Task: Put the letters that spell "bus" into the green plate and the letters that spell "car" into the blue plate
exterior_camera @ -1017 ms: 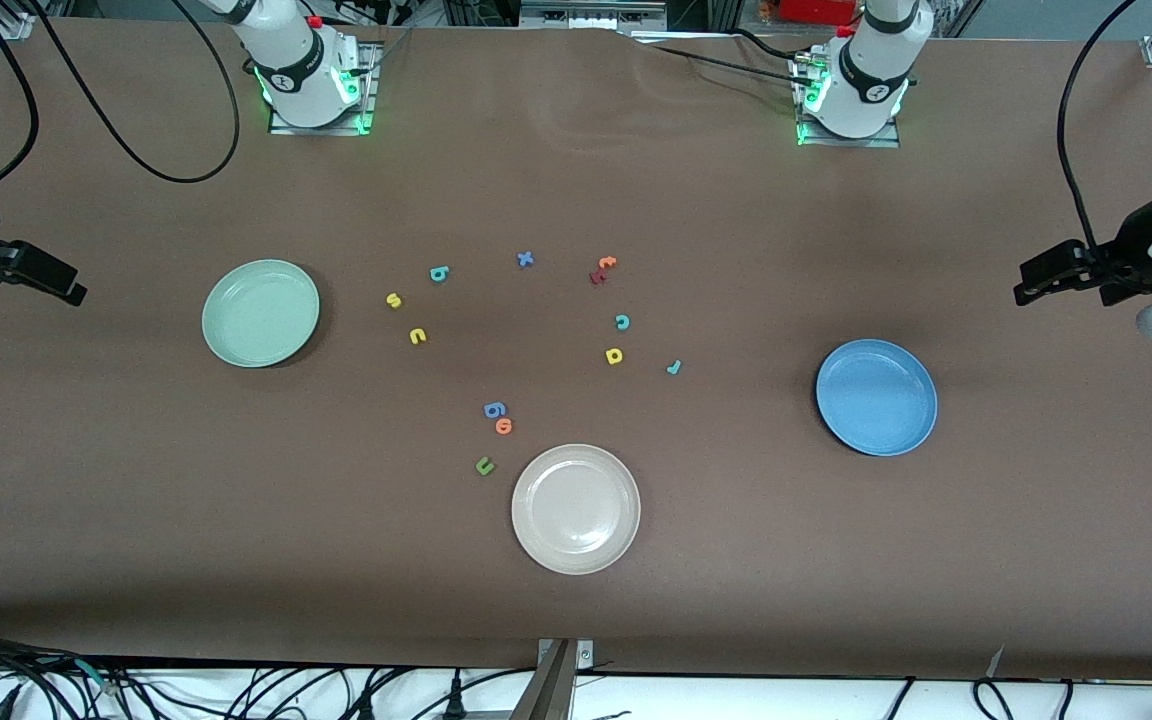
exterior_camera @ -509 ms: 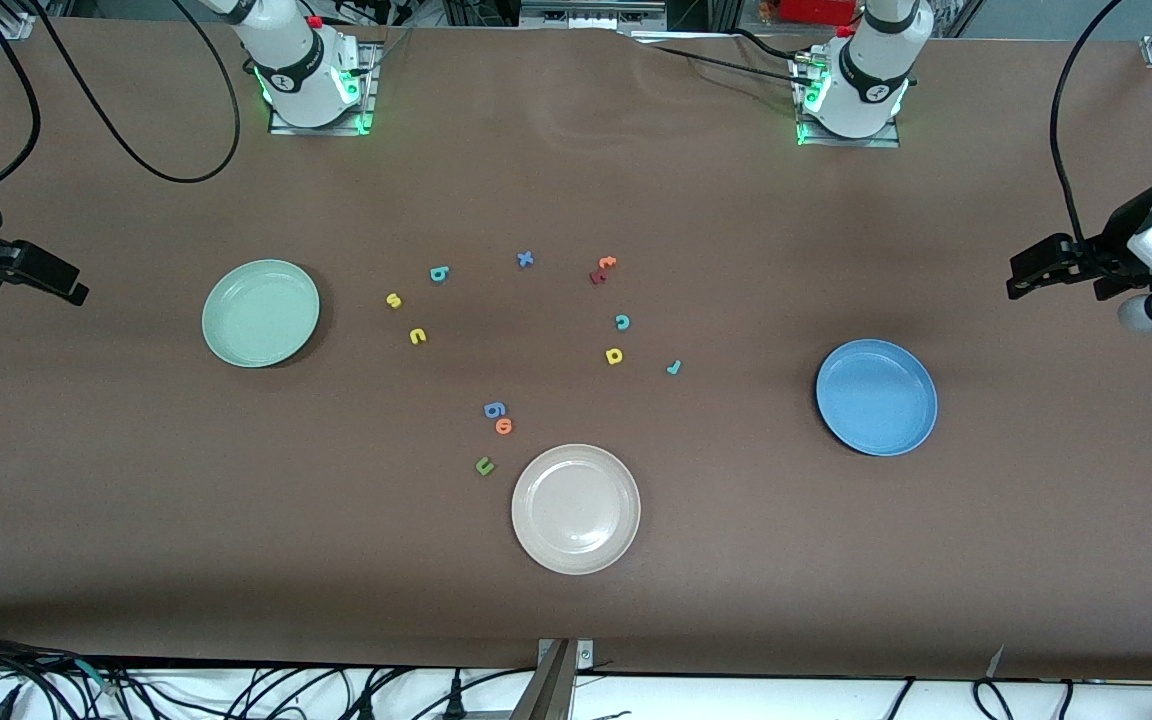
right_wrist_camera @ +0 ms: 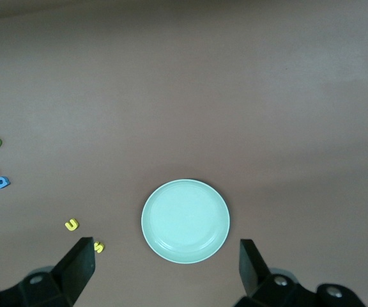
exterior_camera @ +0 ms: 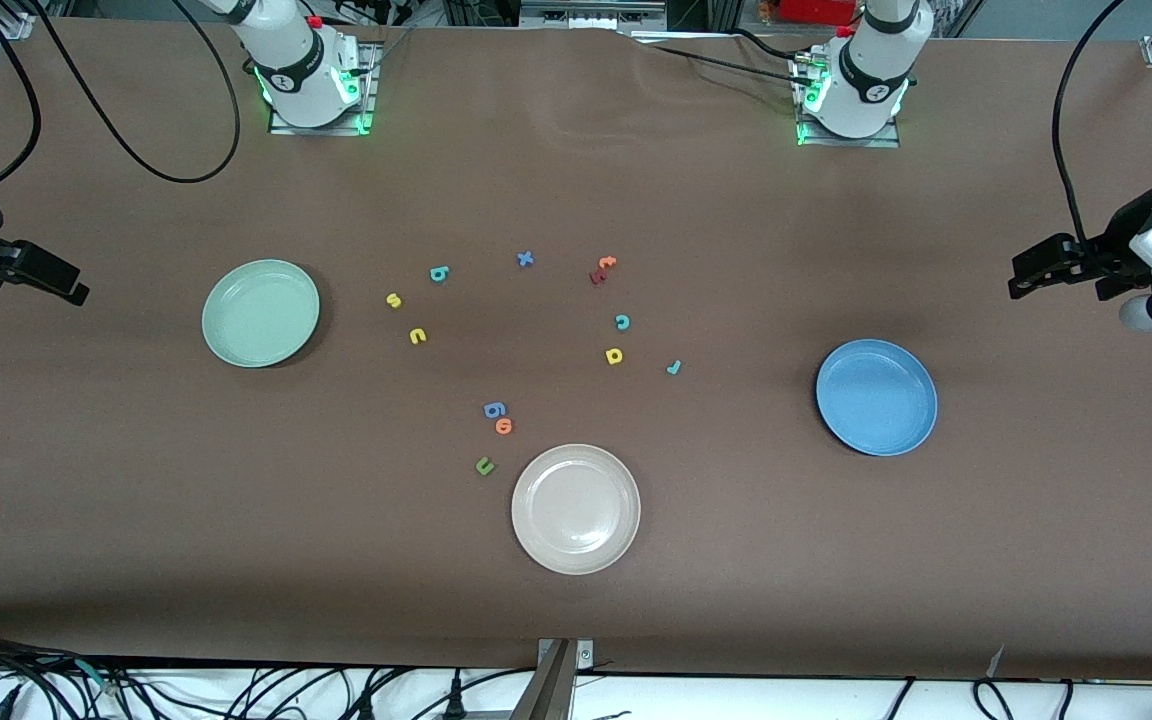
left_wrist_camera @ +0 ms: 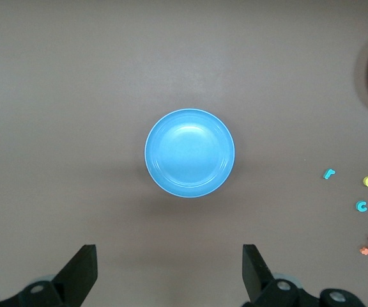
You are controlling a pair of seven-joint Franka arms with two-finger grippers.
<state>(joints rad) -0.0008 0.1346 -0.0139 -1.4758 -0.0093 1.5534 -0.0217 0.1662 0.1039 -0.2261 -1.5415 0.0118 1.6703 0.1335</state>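
Both arms wait high over the ends of the brown desk: left gripper (left_wrist_camera: pixel 168 275) above the round glossy blue plate (exterior_camera: pixel 876 397), right gripper (right_wrist_camera: pixel 165 272) above the round mint-green plate (exterior_camera: pixel 260 312), both with jaws apart and empty. The small foam letters lie on the desk between the plates: teal b (exterior_camera: pixel 439 273), yellow s (exterior_camera: pixel 394 300) and yellow u (exterior_camera: pixel 418 336) nearer the green plate; teal c (exterior_camera: pixel 622 321), yellow a (exterior_camera: pixel 614 355) and teal r (exterior_camera: pixel 674 367) nearer the blue one.

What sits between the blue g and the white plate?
In the front view, the orange e lies between the blue g and the cream-white plate.

Left gripper (exterior_camera: pixel 1026 280) hangs wide open at the frame's right edge; right gripper (exterior_camera: pixel 71 290), likewise open, at its left edge.
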